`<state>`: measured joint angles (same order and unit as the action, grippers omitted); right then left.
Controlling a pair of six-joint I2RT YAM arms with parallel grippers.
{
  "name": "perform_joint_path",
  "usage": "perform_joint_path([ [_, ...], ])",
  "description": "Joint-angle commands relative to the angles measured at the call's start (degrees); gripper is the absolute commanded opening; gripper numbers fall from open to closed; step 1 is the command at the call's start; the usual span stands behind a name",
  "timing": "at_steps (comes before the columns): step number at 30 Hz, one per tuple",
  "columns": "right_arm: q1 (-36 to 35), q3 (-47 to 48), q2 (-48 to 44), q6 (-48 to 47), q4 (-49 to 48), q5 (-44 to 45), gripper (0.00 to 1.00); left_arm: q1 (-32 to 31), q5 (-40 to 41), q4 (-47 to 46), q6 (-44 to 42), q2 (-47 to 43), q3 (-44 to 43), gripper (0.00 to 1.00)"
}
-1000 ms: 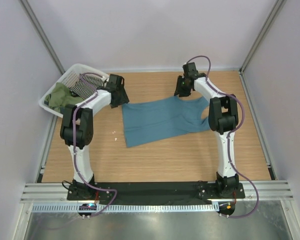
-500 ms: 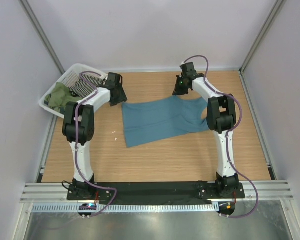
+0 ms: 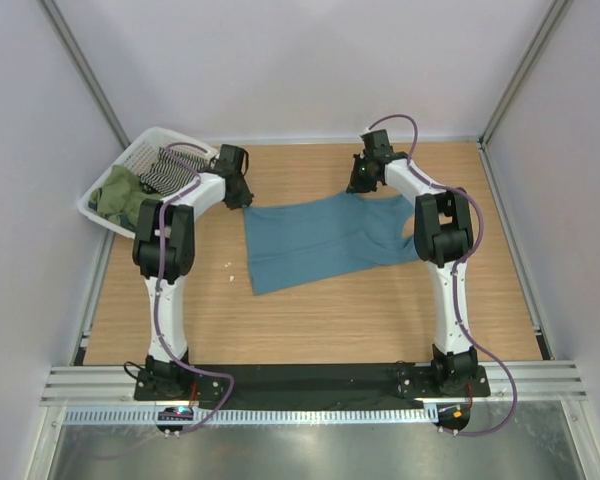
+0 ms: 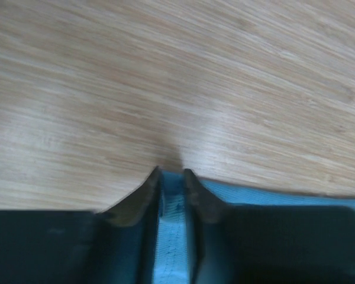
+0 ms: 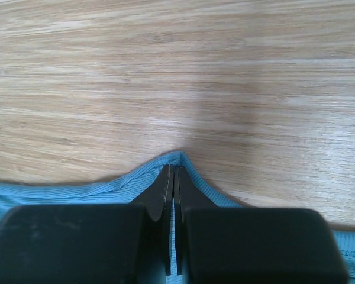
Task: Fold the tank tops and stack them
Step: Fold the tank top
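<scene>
Folding of the teal-blue tank top (image 3: pixel 325 240), spread flat mid-desk, is starting: our right end effector (image 5: pixel 174 177) pinches its far edge, while our left end effector (image 4: pixel 172 183) straddles the far corner, not fully clamped. Next we judge both must lift together and carry that edge toward us.

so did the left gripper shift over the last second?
Yes. In the top view the left gripper shifted only slightly, staying beside the laundry basket at the teal tank top corner.

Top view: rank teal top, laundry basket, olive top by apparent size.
1. teal top, spread flat, largest.
2. laundry basket, at the table's far left corner.
3. olive top, bunched inside the basket, partly hidden, so its real size is unclear.
</scene>
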<state>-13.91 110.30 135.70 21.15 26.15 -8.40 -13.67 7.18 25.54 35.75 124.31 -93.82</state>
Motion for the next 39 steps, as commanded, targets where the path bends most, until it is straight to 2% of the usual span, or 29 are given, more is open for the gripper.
perform_joint_path([
  [1,-0.33,-0.61,-4.48,-0.05,-2.68,1.28,0.01,0.4,-0.94,0.47,-0.86,0.84,-3.12,0.16],
  [4,-0.24,-0.96,-4.57,0.04,-2.95,1.64,0.01,0.4,-1.03,0.39,-0.77,0.06,-3.21,0.0],
  [10,0.29,-0.61,-5.88,0.12,-3.57,2.69,0.01,0.4,2.74,0.3,-2.17,-2.75,-2.68,0.0],
  [14,0.99,-1.75,-8.16,0.47,-4.35,2.69,0.01,0.4,1.88,-1.63,-2.61,-5.65,-0.75,0.0],
  [39,0.56,-21.0,-22.14,1.97,-7.61,1.72,0.01,-2.23,-2.79,-6.73,-3.49,-19.37,15.42,0.0],
])
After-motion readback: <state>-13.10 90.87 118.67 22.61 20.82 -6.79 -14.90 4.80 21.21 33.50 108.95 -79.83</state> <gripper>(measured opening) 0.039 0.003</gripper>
